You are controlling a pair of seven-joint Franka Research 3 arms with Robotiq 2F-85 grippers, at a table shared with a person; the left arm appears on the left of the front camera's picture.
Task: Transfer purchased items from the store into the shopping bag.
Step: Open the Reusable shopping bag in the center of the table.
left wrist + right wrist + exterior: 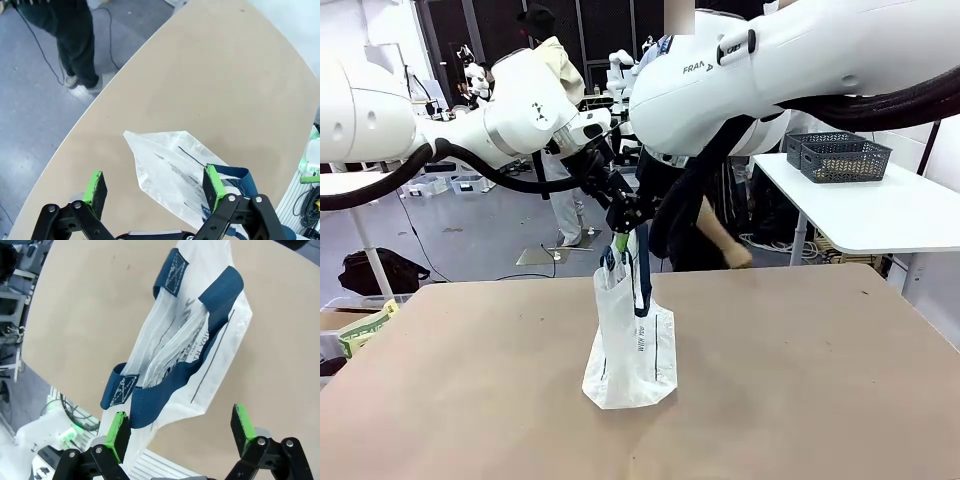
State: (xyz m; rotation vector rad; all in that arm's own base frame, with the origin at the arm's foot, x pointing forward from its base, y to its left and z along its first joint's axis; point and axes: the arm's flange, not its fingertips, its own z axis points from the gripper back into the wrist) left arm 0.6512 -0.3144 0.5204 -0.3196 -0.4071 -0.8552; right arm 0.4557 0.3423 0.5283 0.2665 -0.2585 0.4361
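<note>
The left pincer [155, 192] is open just above the bag [167, 167], one pad beside its navy handle [237, 176]. The right pincer [180, 430] is open too, over the same handles. The bag stands upright in the middle of the counter [800, 380]; the right arm [800, 50] hides much of the person [695, 235] behind it.

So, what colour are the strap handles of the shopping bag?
The handles are dark navy, clearest in the right wrist view.
</note>
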